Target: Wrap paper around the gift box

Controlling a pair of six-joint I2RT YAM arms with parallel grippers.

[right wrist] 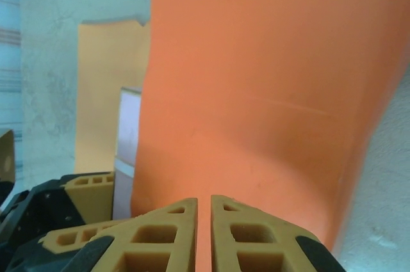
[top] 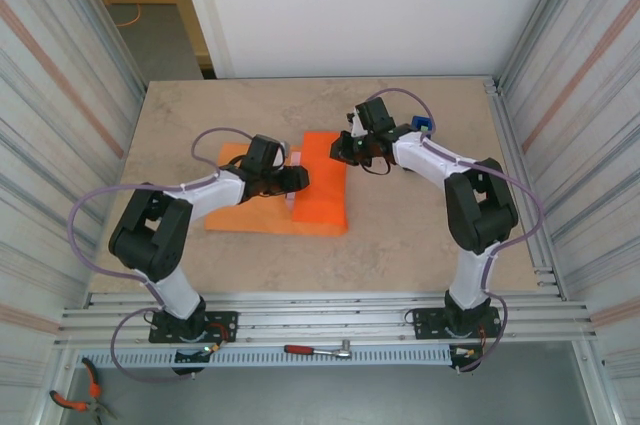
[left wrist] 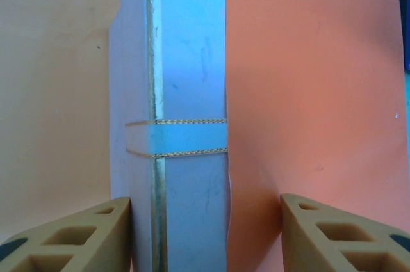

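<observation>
The gift box (top: 295, 158) sits near the middle of the counter (top: 420, 225), lying on the paper (top: 235, 217) with most of it tucked under a raised flap of that sheet. The counter is a beige, stone-look slab, mottled and matt. Ribbed metal walls (top: 50, 95) close it in on the left and right, a white panel (top: 380, 5) stands at the back, and an aluminium rail (top: 320, 310) runs along the near edge.

From the left, my left tool (top: 297, 178) lies low over the sheet with its jaws spread wide. On its wrist view the tan, hollow-celled fingers (left wrist: 70, 237) stand either side of the box's exposed strip and the flap's edge. The box is pale, smooth and flat, crossed by a band (left wrist: 176, 137) edged in gold thread. The paper is plain bright orange, thin and smooth, its right part lifted and curved over the box.

Further right, my right tool (top: 340, 148) has its jaws nearly together with the orange edge in the slit. I read that as pinching the paper, though the contact itself is hard to see. Near it on the right stands a small blue object (top: 422, 126).
</observation>
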